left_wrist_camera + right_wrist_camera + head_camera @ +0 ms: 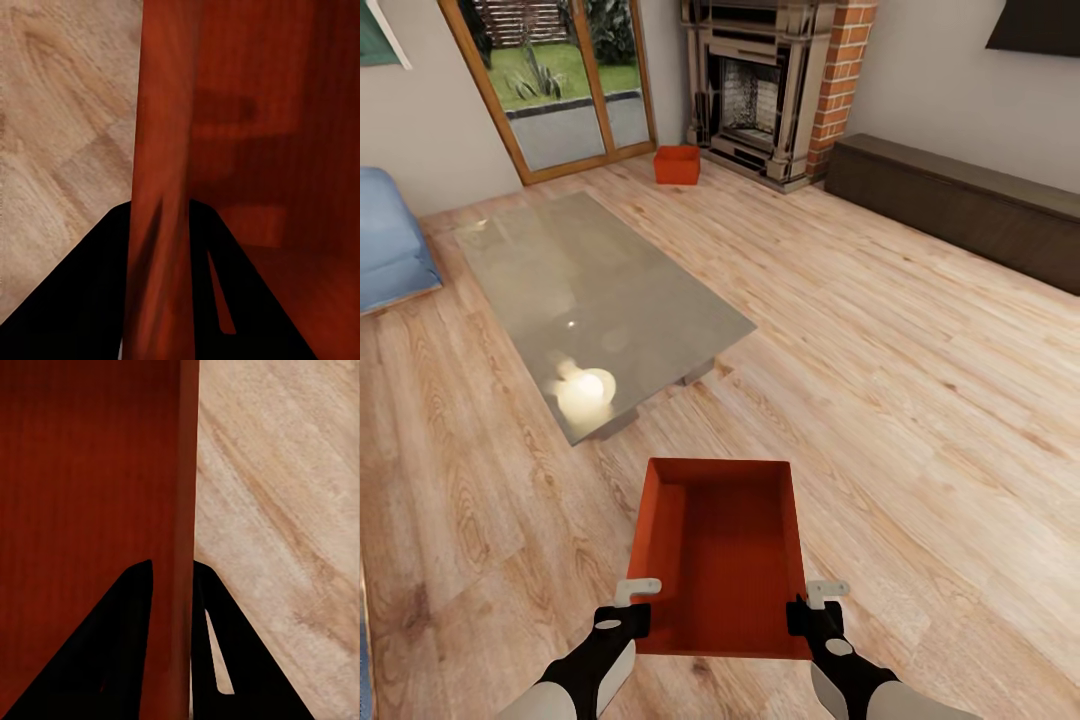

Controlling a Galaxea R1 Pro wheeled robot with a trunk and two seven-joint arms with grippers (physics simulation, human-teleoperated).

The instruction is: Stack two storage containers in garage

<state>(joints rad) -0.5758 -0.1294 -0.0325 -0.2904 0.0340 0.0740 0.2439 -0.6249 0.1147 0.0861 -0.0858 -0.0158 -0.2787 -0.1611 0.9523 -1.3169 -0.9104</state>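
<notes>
Head view, bin [722, 550] btwn end effectors

Both arms reach forward from the lower edge of the head view, angled inward toward each other, pale at the forearm and black at the wrist. The left pincer [640, 600] sits at the near left wall of the bin [725, 555]; the right pincer [810, 600] sits at its near right wall. In the left wrist view, the two dark fingers [82, 300] straddle the bin wall, one outside and one inside, closed against it. In the right wrist view, the fingers [97, 652] clamp the opposite wall the same way. A pale bracket juts up from each wrist.
</notes>
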